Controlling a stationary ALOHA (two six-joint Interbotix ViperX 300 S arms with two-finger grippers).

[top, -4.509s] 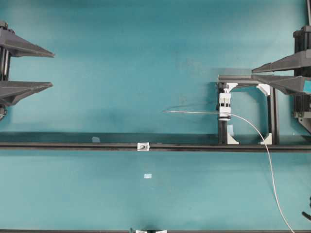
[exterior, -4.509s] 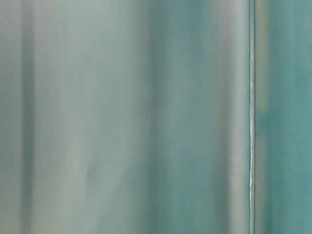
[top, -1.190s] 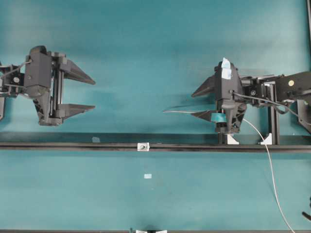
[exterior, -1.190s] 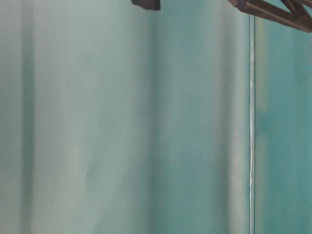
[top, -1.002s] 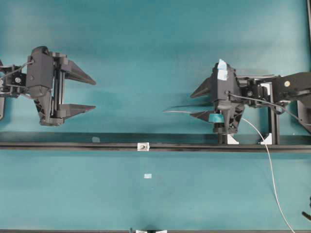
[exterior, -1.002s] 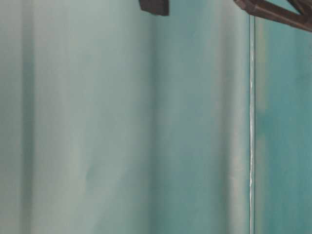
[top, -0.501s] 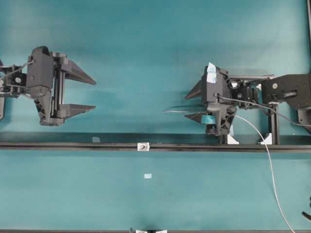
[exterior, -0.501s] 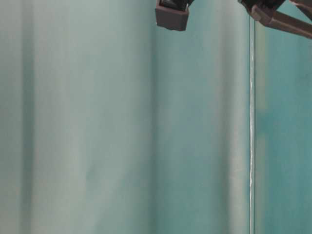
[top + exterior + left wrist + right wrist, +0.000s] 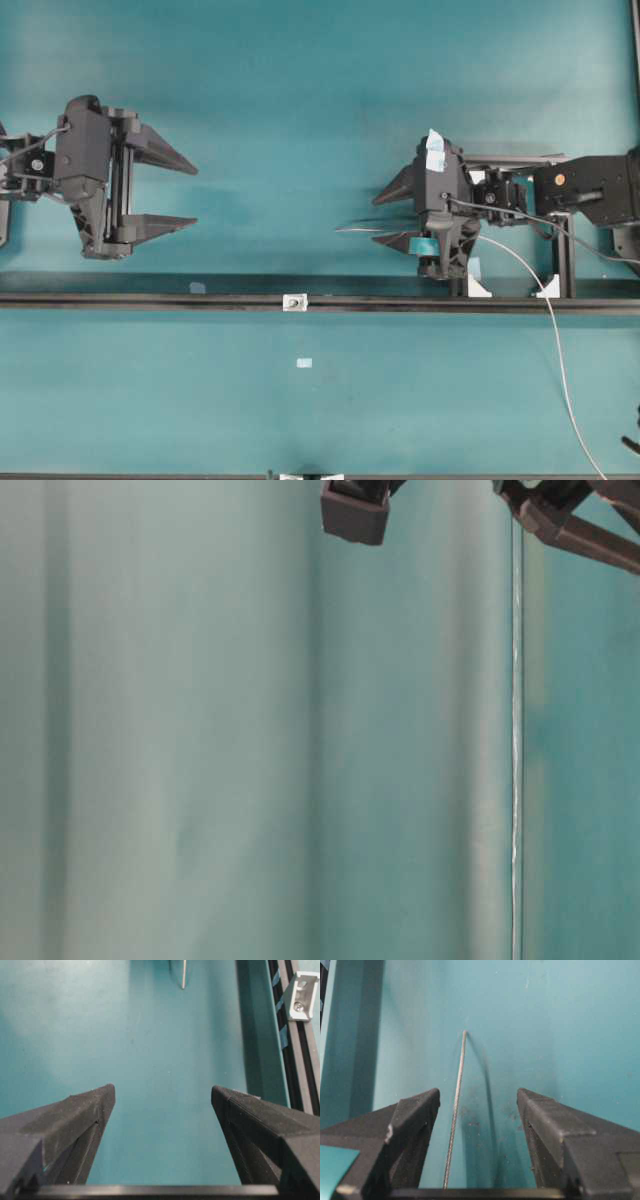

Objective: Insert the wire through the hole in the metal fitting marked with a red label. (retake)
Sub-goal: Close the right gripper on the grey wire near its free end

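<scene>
The wire (image 9: 455, 1110) runs between my right gripper's (image 9: 477, 1110) spread, empty fingers, nearer the left one, touching neither.

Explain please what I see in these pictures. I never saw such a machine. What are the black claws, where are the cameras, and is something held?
These are two robot arms over a teal table. One camera looks down from above, one sits at table level and shows almost only blur, and one rides on each wrist. The black claws are the arms' grasping parts: the left end effector and the right end effector. Both are open and hold nothing. The thin pale wire runs between the right one's fingers, not gripped. A long black rail crosses the table and carries a small silvery metal fitting, where the wire should go.
</scene>
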